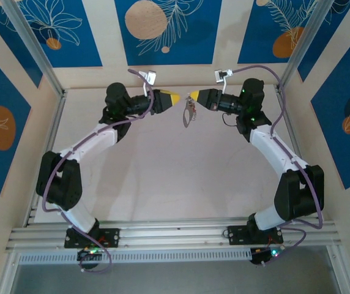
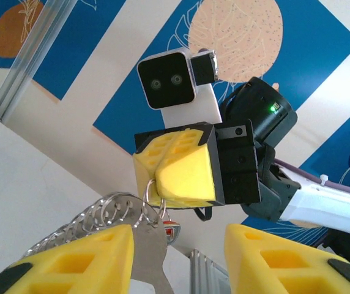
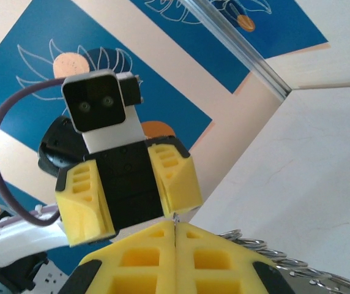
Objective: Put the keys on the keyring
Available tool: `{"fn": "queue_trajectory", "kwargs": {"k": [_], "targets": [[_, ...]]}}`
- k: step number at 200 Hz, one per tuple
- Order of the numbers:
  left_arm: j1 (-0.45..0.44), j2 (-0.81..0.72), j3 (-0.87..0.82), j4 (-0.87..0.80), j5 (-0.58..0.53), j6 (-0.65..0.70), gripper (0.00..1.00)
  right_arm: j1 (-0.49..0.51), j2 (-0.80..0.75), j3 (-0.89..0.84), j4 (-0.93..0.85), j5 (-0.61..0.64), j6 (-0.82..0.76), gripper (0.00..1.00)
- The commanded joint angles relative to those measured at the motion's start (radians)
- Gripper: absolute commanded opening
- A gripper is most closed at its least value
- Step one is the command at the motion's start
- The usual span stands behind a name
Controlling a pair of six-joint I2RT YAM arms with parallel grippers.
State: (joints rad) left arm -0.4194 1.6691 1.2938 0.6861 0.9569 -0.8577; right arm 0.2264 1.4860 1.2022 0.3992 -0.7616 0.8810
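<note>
My right gripper (image 1: pixel 191 96) is raised at the back of the table, shut on a thin ring of the keyring (image 1: pixel 188 114), which dangles below its tips. In the left wrist view the keyring (image 2: pixel 89 215) is a fan of small silver loops. A flat silver key (image 2: pixel 139 245) and its red tag (image 2: pixel 171 231) hang from the pinched ring. My left gripper (image 1: pixel 176 98) faces the right one tip to tip and is open. Its yellow fingers (image 2: pixel 71 260) are still short of the key blade. The right wrist view shows the right gripper (image 3: pixel 175 229) shut on the ring wire.
The pale table (image 1: pixel 175 177) lies below both raised grippers. Aluminium frame posts (image 1: pixel 37 52) and blue patterned panels (image 1: pixel 163 27) wall in the back and sides. An aluminium rail (image 1: pixel 175 236) runs along the near edge by the arm bases.
</note>
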Motion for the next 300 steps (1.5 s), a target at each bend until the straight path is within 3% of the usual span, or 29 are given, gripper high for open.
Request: {"fn": "queue_trajectory", "kwargs": {"k": [1,94,170,254,300], "targets": [[0.02,0.003,0.069,-0.089,0.075,0.075,0.44,-0.004,0.014,0.076,-0.087,-0.097,-0.09,0.0],[0.035,0.105,0.229,-0.262,0.196,0.15,0.47,-0.006,0.089,0.161,-0.176,-0.188,-0.149,0.0],[0.034,0.137,0.234,-0.232,0.209,0.128,0.44,-0.003,0.103,0.16,-0.159,-0.19,-0.138,0.0],[0.034,0.156,0.228,-0.134,0.225,0.051,0.31,0.01,0.121,0.17,-0.154,-0.183,-0.133,0.0],[0.033,0.162,0.218,-0.118,0.225,0.045,0.31,0.013,0.125,0.173,-0.152,-0.18,-0.131,0.0]]}}
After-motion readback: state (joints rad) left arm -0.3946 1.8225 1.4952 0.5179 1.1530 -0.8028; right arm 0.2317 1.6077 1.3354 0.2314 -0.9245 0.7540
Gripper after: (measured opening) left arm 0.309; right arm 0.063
